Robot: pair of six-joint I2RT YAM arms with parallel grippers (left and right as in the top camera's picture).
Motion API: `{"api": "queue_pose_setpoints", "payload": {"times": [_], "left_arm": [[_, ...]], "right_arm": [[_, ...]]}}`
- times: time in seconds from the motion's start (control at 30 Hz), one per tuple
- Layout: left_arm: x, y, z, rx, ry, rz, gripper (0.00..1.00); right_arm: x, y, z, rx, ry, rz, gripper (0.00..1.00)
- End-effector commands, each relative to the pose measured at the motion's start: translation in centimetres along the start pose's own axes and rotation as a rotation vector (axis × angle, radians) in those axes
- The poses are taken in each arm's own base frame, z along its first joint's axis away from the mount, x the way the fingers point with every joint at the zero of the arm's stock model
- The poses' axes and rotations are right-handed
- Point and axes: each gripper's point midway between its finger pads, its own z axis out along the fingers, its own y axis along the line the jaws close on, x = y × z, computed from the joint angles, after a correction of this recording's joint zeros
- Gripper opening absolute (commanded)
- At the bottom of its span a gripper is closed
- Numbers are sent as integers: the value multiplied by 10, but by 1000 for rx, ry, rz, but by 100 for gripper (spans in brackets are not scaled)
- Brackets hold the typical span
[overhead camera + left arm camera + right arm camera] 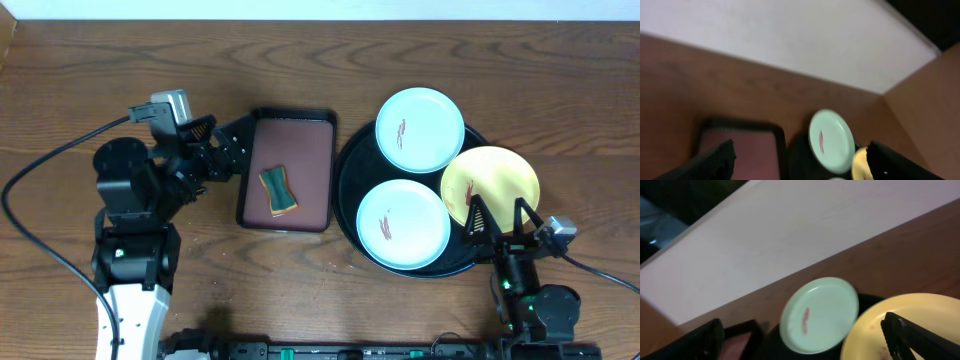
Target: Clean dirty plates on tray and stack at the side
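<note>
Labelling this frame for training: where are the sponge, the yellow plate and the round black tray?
sponge (278, 190): overhead view, its middle.
yellow plate (495, 175): overhead view, bare centre.
round black tray (348, 180): overhead view, bare floor left of the plates.

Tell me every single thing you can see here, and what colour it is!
mint-white plates: two, pale mint with reddish smears, on the round tray, far and near
yellow plate: one, yellow with reddish smears, right side of the round tray
round tray: one, glossy black, right of centre
rectangular tray: one, black with a maroon inside, middle of the table
sponge: one, green and orange, lying in the rectangular tray
table: one, brown wood
cables: two, black, far left and far right
left gripper: one, black, open, at the rectangular tray's left edge
right gripper: one, black, open, over the yellow plate's near edge
</note>
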Motion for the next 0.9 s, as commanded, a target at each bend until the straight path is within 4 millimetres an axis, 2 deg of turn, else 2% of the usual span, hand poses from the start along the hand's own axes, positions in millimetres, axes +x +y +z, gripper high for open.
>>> {"api": "queue_pose_setpoints", "payload": {"times": [0.0,0.1,0.2,0.37,0.5,0.53,0.63,0.73,0.87], "left_arm": [[15,0,4,27,85,-53,85],[32,7,3,-3,152,-78,85],[40,12,-2,-53,199,-84,85],[53,28,-19,-261,297,-52,85],[75,29,-20,-331,392,-18,85],[81,27,-17,-325,417,-13,85],[95,16,-6,-286,469,9,85],[100,13,4,-271,485,9,85],[120,33,18,-348,555,18,85]], "right_arm": [[-35,48,-3,-137,34,-92,99],[-62,73,3,-143,133,-201,99],[-74,82,17,-103,291,-202,99],[-77,82,42,21,641,-170,99],[-78,78,68,49,783,-192,99],[-75,75,78,55,809,-180,99],[-58,86,96,-22,882,-49,99],[-38,93,104,-102,961,28,94],[-17,89,102,-104,1045,39,84]]}}
